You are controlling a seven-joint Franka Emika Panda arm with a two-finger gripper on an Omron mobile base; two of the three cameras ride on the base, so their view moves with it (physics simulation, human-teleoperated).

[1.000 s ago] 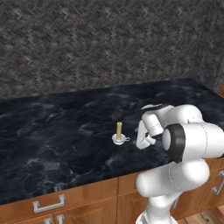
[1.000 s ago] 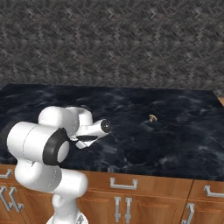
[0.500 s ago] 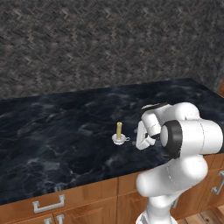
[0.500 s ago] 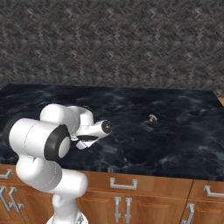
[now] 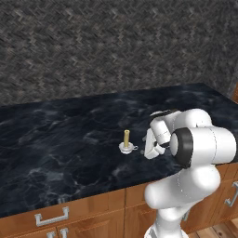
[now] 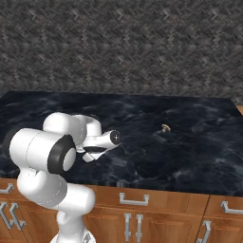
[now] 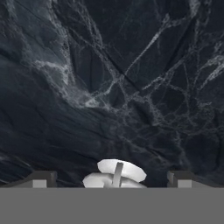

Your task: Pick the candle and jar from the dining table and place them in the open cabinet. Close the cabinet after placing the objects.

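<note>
We are at the very start — the candle [image 5: 126, 141] stands upright on the table [image 5: 56, 148], not yet lifted, just beside our gripper [image 5: 149, 148], whose jaws are spread wide and hold nothing; both pickups, the placing and the cabinet closing all remain

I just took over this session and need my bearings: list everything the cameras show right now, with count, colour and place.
candle: one, yellow-gold, upright in a white-silver holder on the table, just left of the gripper in the left base view.
dining table: one, black marble with white veins, on a brown wood base.
drawer handles: several, silver, on the wood front below.
wall: one, grey stone pattern, behind the table.
gripper: one, open, beside the candle.
</note>
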